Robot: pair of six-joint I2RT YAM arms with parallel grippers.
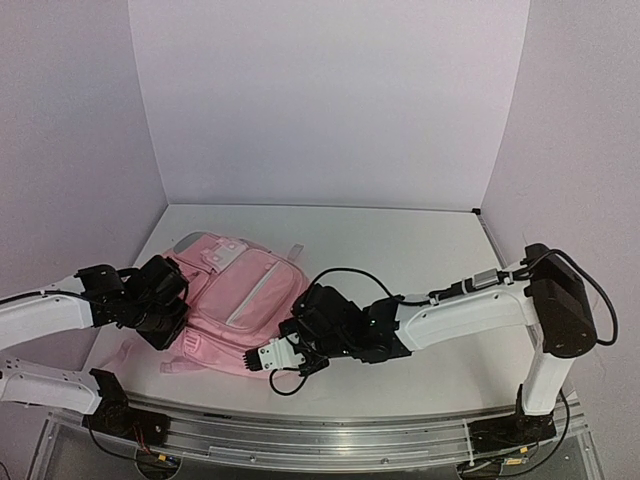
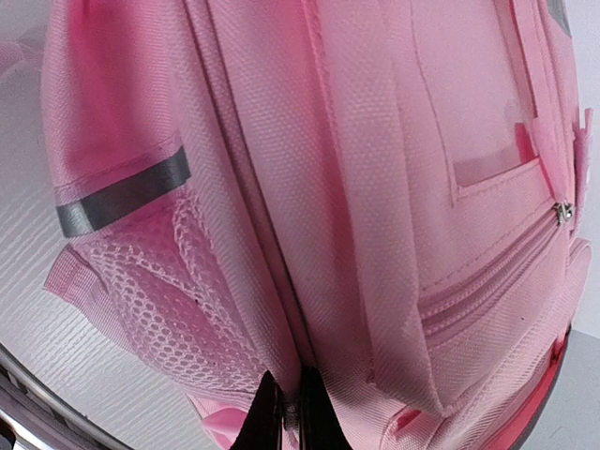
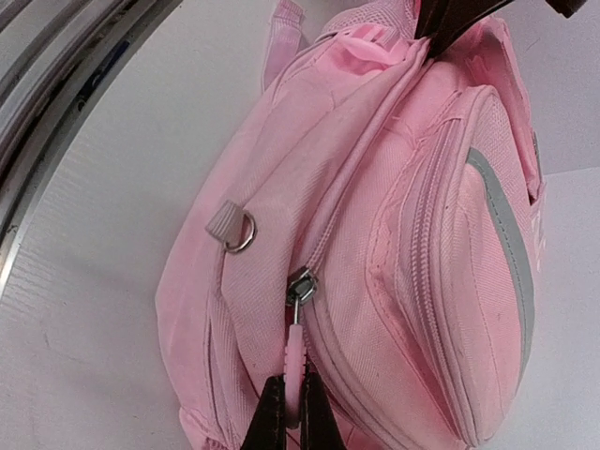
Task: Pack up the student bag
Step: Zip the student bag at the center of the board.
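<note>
The pink student bag lies on the white table, front pockets up. My left gripper is shut on a fold of the bag's fabric at its left side, beside the mesh side pocket. My right gripper is at the bag's near right edge and is shut on the pink zipper pull, which hangs from the metal slider of the main zip. The left gripper's dark fingers show at the top of the right wrist view, pinching the bag's far end.
A metal D-ring on a grey tab sits on the bag's side. The aluminium rail runs along the table's near edge. White walls enclose the table on three sides.
</note>
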